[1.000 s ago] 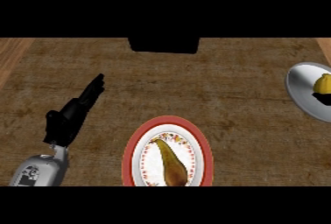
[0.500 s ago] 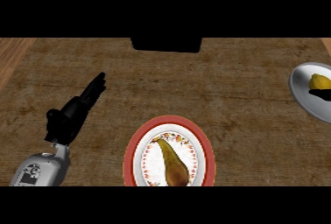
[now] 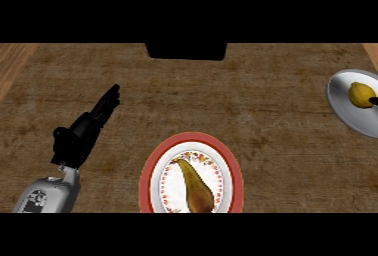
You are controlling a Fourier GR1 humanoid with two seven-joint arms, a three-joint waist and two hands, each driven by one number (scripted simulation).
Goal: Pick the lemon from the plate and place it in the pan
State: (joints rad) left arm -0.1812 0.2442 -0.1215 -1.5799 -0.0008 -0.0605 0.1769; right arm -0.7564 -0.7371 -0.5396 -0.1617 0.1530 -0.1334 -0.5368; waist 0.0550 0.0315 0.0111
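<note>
Lying in pan (image 3: pixel 353 107) at right edge, lemon (image 3: pixel 361 94); left robot hand (image 3: pixel 83 134) open.

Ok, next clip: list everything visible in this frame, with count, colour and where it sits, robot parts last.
plate: one, white with a red rim, lower centre of the counter
long brownish-yellow item: one, lying on the plate
pan: one, silver-grey, right edge, partly cut off
lemon: one, yellow, in the pan
dark block: one, black, top centre
counter: one, brown
left hand: one, black, on a grey forearm, left side, fingers straight
right hand: barely a dark sliver beside the lemon, unclear
</note>
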